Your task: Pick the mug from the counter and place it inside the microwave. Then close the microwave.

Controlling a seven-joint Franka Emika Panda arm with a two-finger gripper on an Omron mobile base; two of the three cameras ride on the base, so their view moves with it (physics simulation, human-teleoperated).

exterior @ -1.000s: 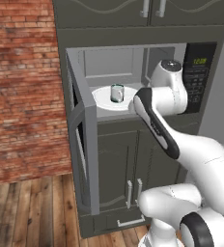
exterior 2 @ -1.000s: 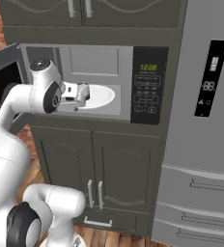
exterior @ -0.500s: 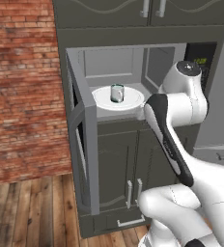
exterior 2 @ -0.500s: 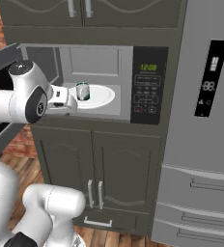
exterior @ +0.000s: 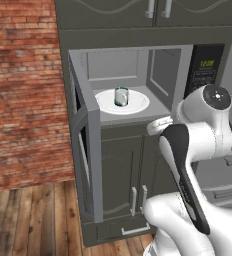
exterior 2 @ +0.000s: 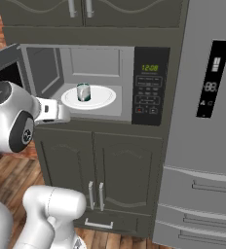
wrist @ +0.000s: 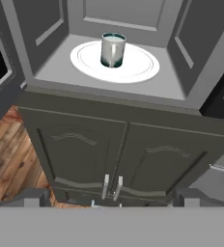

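1. Inside the open grey built-in microwave (exterior: 138,75), the small white and dark green mug (exterior: 121,96) stands upright on the white round plate (exterior: 138,105), near the plate's middle.
2. From the right base camera the mug (exterior 2: 83,92) sits slightly left of the plate's (exterior 2: 103,99) centre, with the microwave's black keypad panel with its green display (exterior 2: 149,85) to the right of the cavity.
3. The microwave's grey-framed door (exterior: 86,145) stands swung wide open on the left, edge-on to the left base camera.
4. The white arm's two-finger gripper (exterior 2: 66,113) is outside the cavity, in front of its lower front edge and to the left, pointing toward the opening.
5. The mug is well apart from the gripper, farther in and higher than it; nothing is between the fingers.
6. Through the hand camera the mug (wrist: 112,49) appears in the upper middle, on the plate (wrist: 138,67), with the two dark finger tips (wrist: 34,198) low at the left and right corners, spread far apart, so the gripper stands released and empty.
7. Below the microwave, dark grey-green cabinet doors (wrist: 119,149) with paired metal handles face the hand camera.
8. A grey refrigerator (exterior 2: 202,136) with a small display stands to the right, and a red brick wall (exterior: 23,90) rises to the left above a wooden plank floor (exterior: 33,215).
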